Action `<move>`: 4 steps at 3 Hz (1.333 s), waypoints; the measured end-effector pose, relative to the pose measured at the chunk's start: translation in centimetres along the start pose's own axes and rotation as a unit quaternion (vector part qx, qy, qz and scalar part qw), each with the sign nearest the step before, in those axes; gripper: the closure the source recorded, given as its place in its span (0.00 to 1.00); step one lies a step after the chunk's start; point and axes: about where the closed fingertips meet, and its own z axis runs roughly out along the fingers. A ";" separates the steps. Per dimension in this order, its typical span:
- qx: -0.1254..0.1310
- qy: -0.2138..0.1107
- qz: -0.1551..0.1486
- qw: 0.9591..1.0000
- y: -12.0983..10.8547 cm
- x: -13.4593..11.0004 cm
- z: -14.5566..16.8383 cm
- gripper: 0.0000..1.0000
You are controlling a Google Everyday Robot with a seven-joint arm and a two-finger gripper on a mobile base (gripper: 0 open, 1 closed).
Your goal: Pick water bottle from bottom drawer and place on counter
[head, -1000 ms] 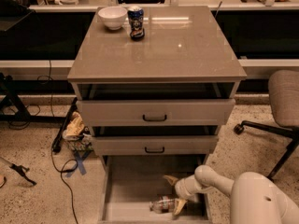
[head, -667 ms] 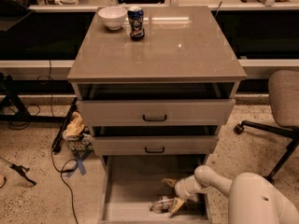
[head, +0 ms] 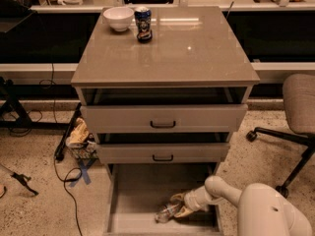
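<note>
The water bottle (head: 166, 213), small, clear and crinkled, lies on its side on the floor of the open bottom drawer (head: 142, 191), near its front. My gripper (head: 180, 205) reaches down into the drawer from the lower right. Its yellowish fingers (head: 183, 212) stand on either side of the bottle's right end, close around it. The bottle still rests on the drawer floor. The counter (head: 197, 53), a glossy grey-beige cabinet top, is above.
A white bowl (head: 118, 18) and a dark blue printed can (head: 143, 24) stand at the counter's back left. Two upper drawers (head: 162, 118) with black handles are slightly pulled out. An office chair (head: 295, 112) is at right; cables and a bag (head: 78, 136) lie at left.
My gripper has stayed at the bottle's right end. The bottle has turned, its right end swinging toward the drawer's back.
</note>
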 end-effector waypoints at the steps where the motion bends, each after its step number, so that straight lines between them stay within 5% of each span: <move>1: -0.003 -0.005 0.002 1.000 0.3 0.0 0.2 0.88; 2: -0.003 -0.005 0.002 1.000 0.3 -0.2 0.0 1.00; 3: -0.003 -0.005 0.002 1.000 0.3 -0.2 0.0 1.00; 4: 0.020 -0.027 -0.013 0.999 0.8 -2.2 -4.3 1.00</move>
